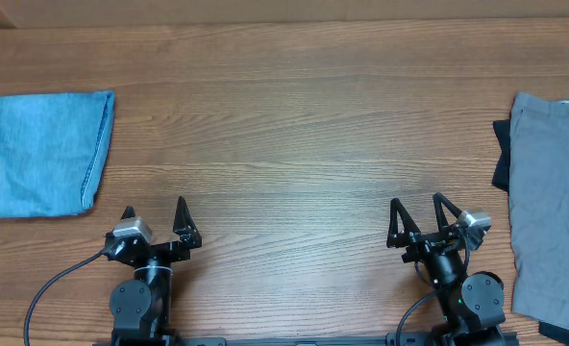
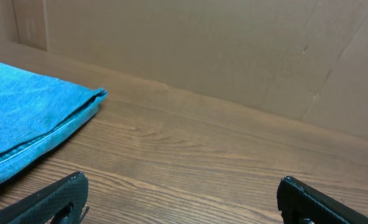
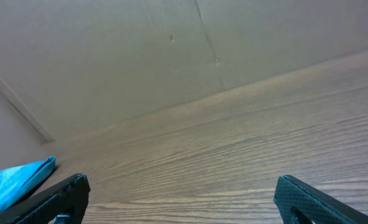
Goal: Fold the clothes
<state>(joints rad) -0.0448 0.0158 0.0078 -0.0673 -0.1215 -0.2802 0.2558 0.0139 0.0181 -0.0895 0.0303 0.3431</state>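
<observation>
Overhead, saw left claw [image 1: 154, 206] spread wide and right claw [image 1: 416, 200] spread wide too. Found grey clothes [image 1: 549, 202] near, right of right claw; blue denim [image 1: 44, 154] ahead-left of left claw.

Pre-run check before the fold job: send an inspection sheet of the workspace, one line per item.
Surface: wooden table, no spills seen.
Job's things: grey garment lies flat at the right edge and runs out of the picture.
Clutter: folded blue denim piece at far left; black garment showing at the grey one's left edge.
Grippers: left tool and right tool are both open and empty at the near edge, apart from all cloth.
Cables: left cable and right cable loop by the arm bases, away from the cloth.
Surroundings: cardboard wall behind the table; nothing else seen.
</observation>
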